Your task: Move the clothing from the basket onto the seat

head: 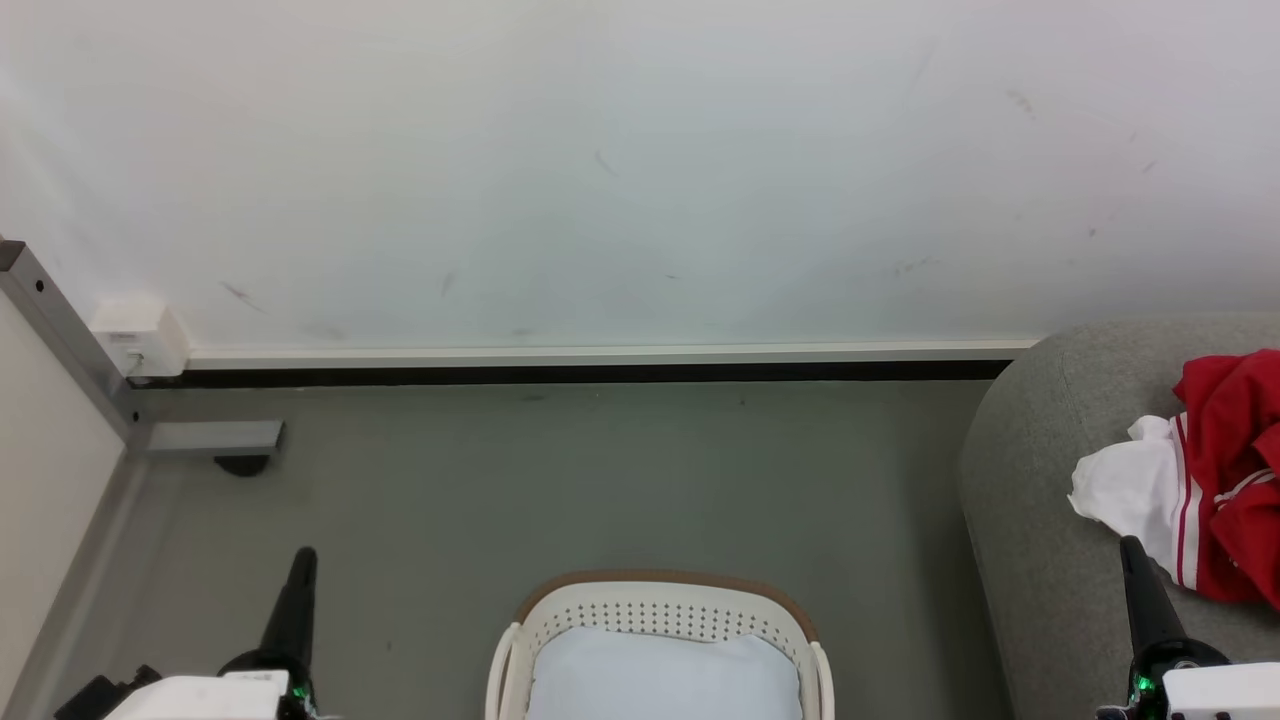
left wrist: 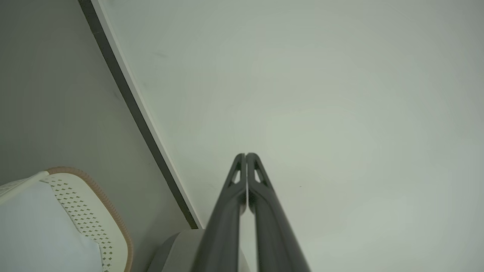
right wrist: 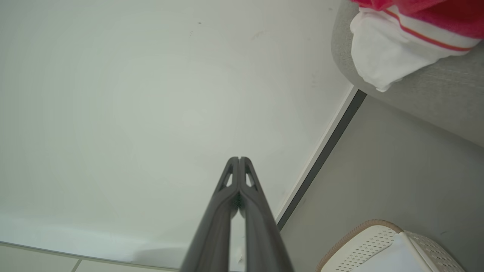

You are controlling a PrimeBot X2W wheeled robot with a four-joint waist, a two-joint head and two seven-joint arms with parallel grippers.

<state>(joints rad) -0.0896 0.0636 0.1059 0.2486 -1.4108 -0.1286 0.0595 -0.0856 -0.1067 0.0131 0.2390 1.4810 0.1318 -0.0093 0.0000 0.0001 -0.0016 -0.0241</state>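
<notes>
The grey floor (head: 600,480) carries the basket (head: 655,581) at centre and the sofa (head: 1040,520) at right, set apart. A metal foot (head: 215,437) rests on the floor at left. The clothing (head: 1225,440) lies heaped on the sofa, white panel nearest the rounded edge.

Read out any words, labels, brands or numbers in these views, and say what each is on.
None can be read.
The clothing shows only red-and-white stripes, no lettering.
The basket and the seat carry no visible label.
The white box low on the wall: any marking on it is too small to read.
</notes>
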